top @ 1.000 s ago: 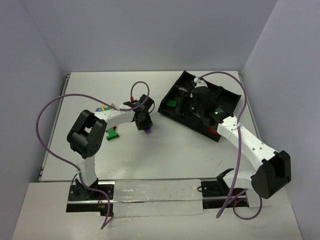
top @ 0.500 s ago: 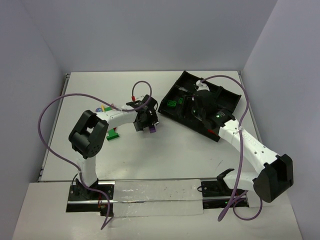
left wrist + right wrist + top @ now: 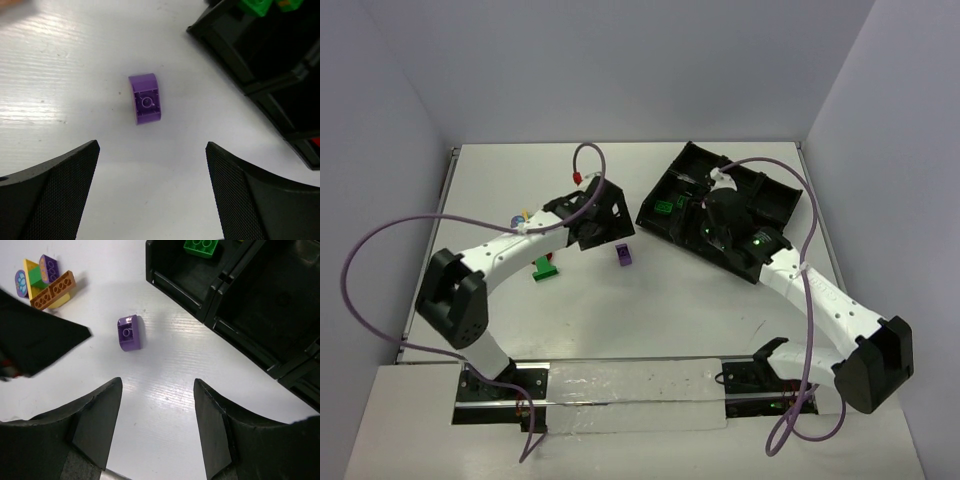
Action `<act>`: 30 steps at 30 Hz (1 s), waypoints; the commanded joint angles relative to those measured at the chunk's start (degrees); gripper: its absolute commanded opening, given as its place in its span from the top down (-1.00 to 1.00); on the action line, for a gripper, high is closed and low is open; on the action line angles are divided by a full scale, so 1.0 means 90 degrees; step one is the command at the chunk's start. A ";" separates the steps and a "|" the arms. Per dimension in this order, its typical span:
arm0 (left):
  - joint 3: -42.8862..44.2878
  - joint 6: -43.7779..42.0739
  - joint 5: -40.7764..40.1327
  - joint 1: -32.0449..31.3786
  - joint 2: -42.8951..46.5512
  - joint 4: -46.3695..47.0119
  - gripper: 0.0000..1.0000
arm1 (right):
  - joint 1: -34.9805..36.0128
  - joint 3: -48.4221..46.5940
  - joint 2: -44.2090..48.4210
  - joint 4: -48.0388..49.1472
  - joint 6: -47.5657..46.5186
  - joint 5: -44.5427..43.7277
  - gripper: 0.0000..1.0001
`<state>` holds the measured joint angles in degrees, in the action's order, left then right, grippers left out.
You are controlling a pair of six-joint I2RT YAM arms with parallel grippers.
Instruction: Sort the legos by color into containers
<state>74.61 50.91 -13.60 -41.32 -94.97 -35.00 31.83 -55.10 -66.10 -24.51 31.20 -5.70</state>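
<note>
Left gripper (image 3: 151, 150): spread wide, nothing held, hanging over a lone purple lego (image 3: 145, 98) that lies on the white worktop (image 3: 75, 60), just beside the black tray (image 3: 225, 45) but not touching it. Right gripper (image 3: 157, 385): likewise parted and empty, close to the tray's edge. Two green legos (image 3: 201, 247) inside a tray compartment. Mixed-colour cluster (image 3: 45, 282) on the worktop beyond the purple piece, well apart from the tray.

Open table (image 3: 75, 75) rings the purple brick (image 3: 145, 98); only the black tray (image 3: 225, 45) stands near, its corner wall far-right.
</note>
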 commanded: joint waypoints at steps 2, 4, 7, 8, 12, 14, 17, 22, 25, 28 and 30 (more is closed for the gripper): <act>0.0098 -0.0633 -0.0120 0.0209 0.0558 -0.0447 -0.90 | 0.0410 0.0175 0.0287 0.0273 -0.0024 -0.0623 -0.33; 0.0040 -0.0769 -0.0198 0.0362 0.0689 -0.0539 -0.90 | 0.0623 0.0102 0.0132 0.0326 -0.0092 -0.0783 -0.34; -0.0112 -0.0882 -0.0266 0.0583 0.0869 -0.0675 -0.90 | 0.1034 -0.0099 -0.0395 0.0427 -0.0189 -0.1014 -0.34; -0.0193 -0.0923 -0.0266 0.0671 0.0938 -0.0679 -0.90 | 0.1192 -0.0158 -0.0599 0.0506 -0.0237 -0.1046 -0.34; -0.0604 -0.1034 -0.0348 0.0992 0.1289 -0.0627 -0.90 | 0.1622 -0.0253 -0.1441 0.1146 -0.0268 -0.1037 -0.51; -0.0680 -0.1038 -0.0343 0.1201 0.1423 -0.0729 -0.90 | 0.1664 -0.0514 -0.1916 0.1153 -0.0207 -0.0897 -0.54; -0.0883 -0.1097 -0.0453 0.1491 0.1730 -0.0785 -0.90 | 0.1847 -0.0906 -0.2530 0.1179 -0.0351 -0.0921 -0.56; -0.1247 -0.1097 -0.0229 0.1904 0.2152 -0.0585 -0.90 | 0.1990 -0.1560 -0.3326 0.1034 -0.0351 -0.0909 -0.61; -0.1490 -0.1106 0.0024 0.1994 0.2233 -0.0454 -0.90 | 0.2000 -0.1756 -0.3712 0.0947 -0.0296 -0.1112 -0.69; -0.1781 -0.1238 0.0244 0.2000 0.2327 -0.0190 -0.90 | 0.1994 -0.1928 -0.3992 0.0878 -0.0279 -0.1171 -0.74; -0.2005 -0.1345 0.0209 0.2005 0.2429 0.0028 -0.90 | 0.1998 -0.1982 -0.4093 0.0857 -0.0231 -0.1241 -0.74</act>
<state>59.46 41.10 -13.94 -23.55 -75.15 -39.21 49.63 -70.05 -100.64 -16.90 28.65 -13.79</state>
